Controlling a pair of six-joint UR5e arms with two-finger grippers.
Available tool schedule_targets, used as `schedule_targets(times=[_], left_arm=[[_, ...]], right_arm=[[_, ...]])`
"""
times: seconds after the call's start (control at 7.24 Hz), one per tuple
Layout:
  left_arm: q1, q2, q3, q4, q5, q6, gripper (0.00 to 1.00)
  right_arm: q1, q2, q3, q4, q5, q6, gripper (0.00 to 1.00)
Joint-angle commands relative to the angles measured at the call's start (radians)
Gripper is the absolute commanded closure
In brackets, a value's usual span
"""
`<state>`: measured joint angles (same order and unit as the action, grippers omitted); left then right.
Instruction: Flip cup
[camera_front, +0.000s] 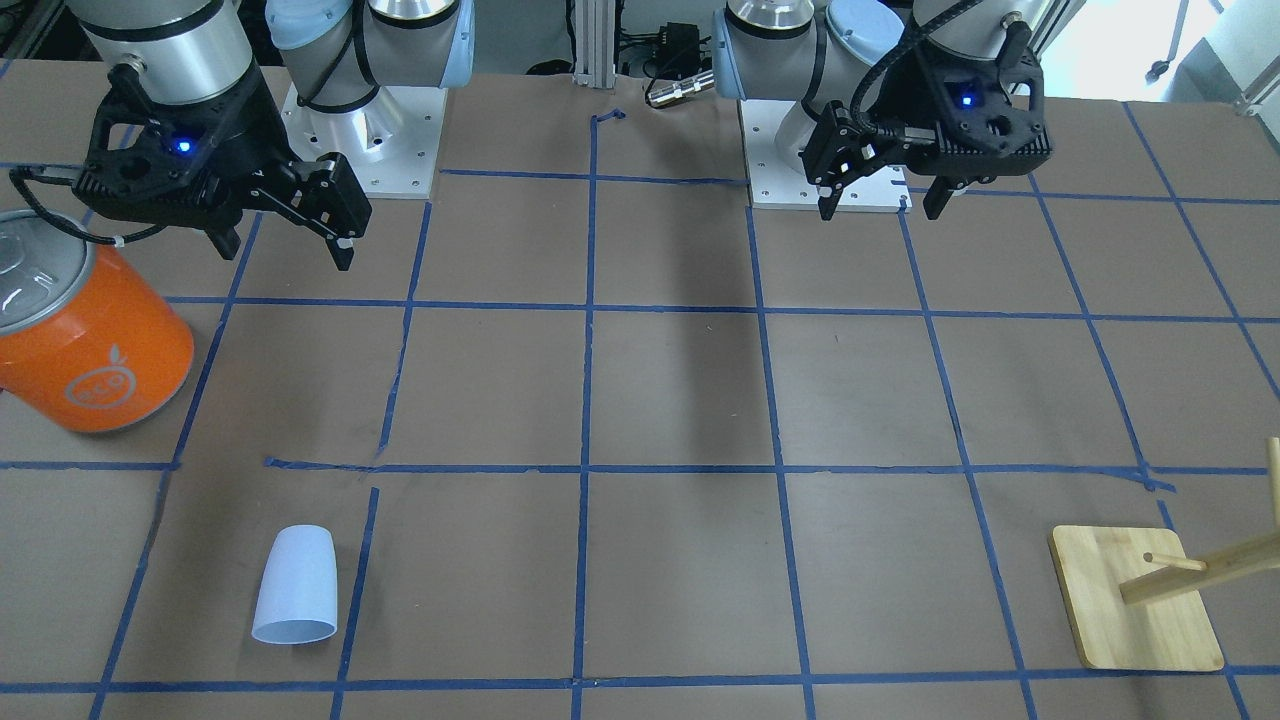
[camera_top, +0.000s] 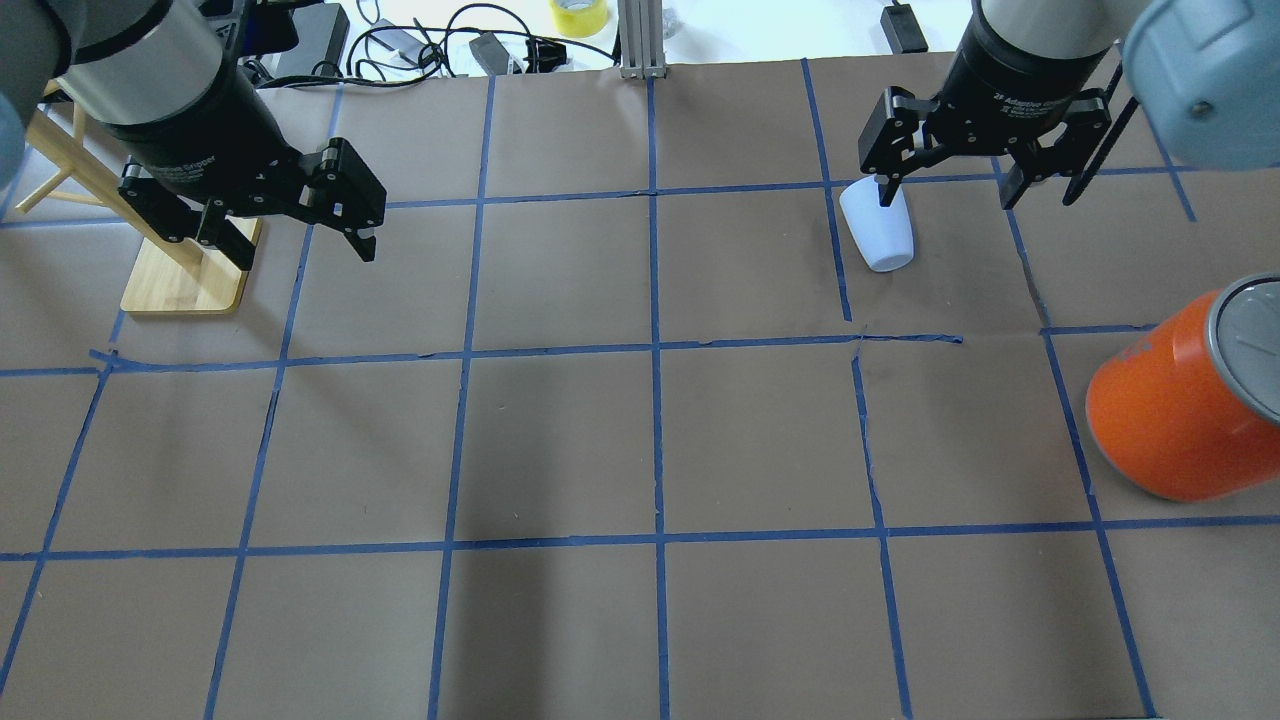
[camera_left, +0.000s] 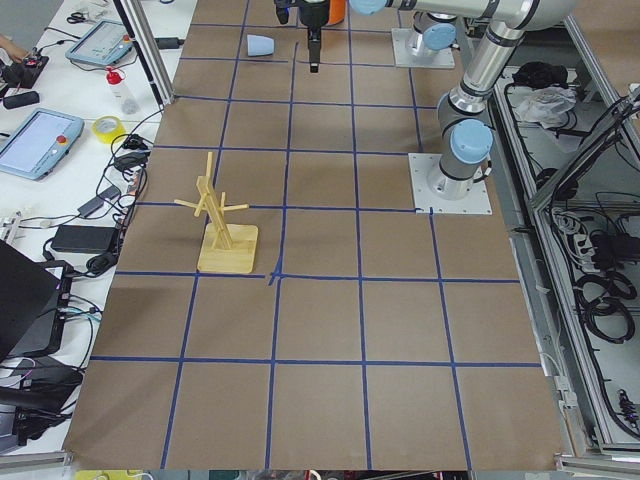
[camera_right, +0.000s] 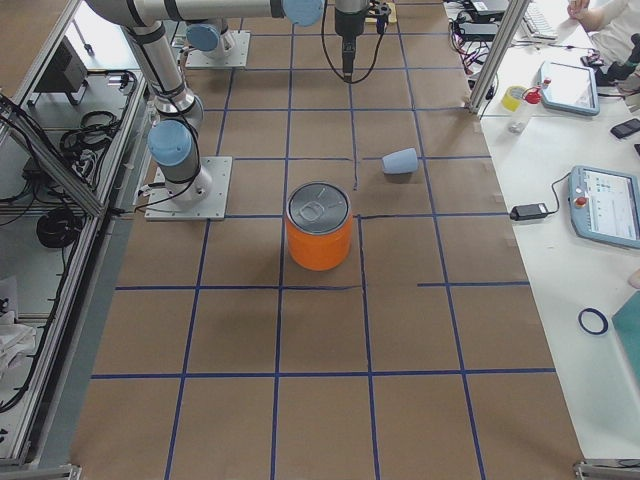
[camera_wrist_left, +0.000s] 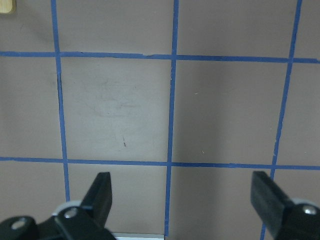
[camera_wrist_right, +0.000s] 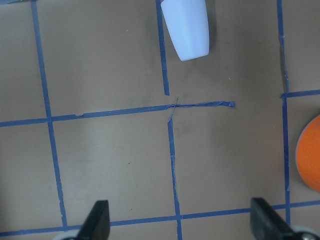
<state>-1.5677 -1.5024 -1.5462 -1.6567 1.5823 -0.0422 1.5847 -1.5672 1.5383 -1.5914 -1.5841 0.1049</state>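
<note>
On the taped brown table (camera_front: 680, 400), toward the operators' edge on the robot's right side, the cup (camera_front: 296, 585) lies on its side just beside a strip of blue tape. Its wider end points away from the robot. We see the right gripper (camera_front: 290, 248) hanging high above the table, nearer the robot's base, with jaws spread wide and nothing in them. Its wrist camera looks down on the cup ahead of the fingertips, well apart from them. The left gripper (camera_front: 882, 208) hovers over the other half, equally wide and empty, on the side where the wooden stand (camera_front: 1130, 600) sits.

We judge the flip not yet begun. This is the approach step, and the right arm is the one placed for it. The next move, as we read it, calls for reaching forward and down and turning the wrist so the fingers straddle the tapered wall. The grip must then close gently, since smooth plastic could roll or squirt free.

Some things escape us. In the overhead view a finger of the right gripper overlaps the cup's far end, though the front view shows no contact. No view looks into the cup, so which end is open rests on its taper alone. The orange can (camera_front: 95, 340), well apart from the cup, is cut off at the frame edge.
</note>
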Motion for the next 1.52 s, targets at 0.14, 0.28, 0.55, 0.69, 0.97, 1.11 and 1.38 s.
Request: schedule_targets(times=[0.14, 0.28, 0.55, 0.69, 0.97, 1.11, 1.38], left_arm=[[0.000, 0.004, 0.000, 0.000, 0.002, 0.001, 0.00], [0.000, 0.005, 0.000, 0.000, 0.002, 0.001, 0.00], [0.000, 0.005, -0.002, 0.000, 0.002, 0.001, 0.00], [0.000, 0.005, -0.002, 0.000, 0.004, 0.001, 0.00], [0.002, 0.005, -0.003, 0.000, 0.004, 0.004, 0.00], [0.002, 0.004, -0.003, 0.000, 0.004, 0.004, 0.00], [0.002, 0.004, -0.003, 0.000, 0.002, 0.002, 0.00]], right_arm=[[0.000, 0.001, 0.002, 0.001, -0.007, -0.001, 0.00], [0.000, 0.001, 0.002, 0.001, -0.007, -0.001, 0.00], [0.001, 0.001, 0.006, 0.001, -0.008, -0.001, 0.00], [0.001, 0.001, 0.006, 0.001, -0.008, -0.004, 0.00], [-0.003, 0.001, 0.006, 0.002, -0.008, -0.001, 0.00], [0.000, 0.001, 0.006, 0.002, -0.008, -0.002, 0.00], [-0.002, 0.002, 0.006, 0.001, -0.011, -0.016, 0.00]])
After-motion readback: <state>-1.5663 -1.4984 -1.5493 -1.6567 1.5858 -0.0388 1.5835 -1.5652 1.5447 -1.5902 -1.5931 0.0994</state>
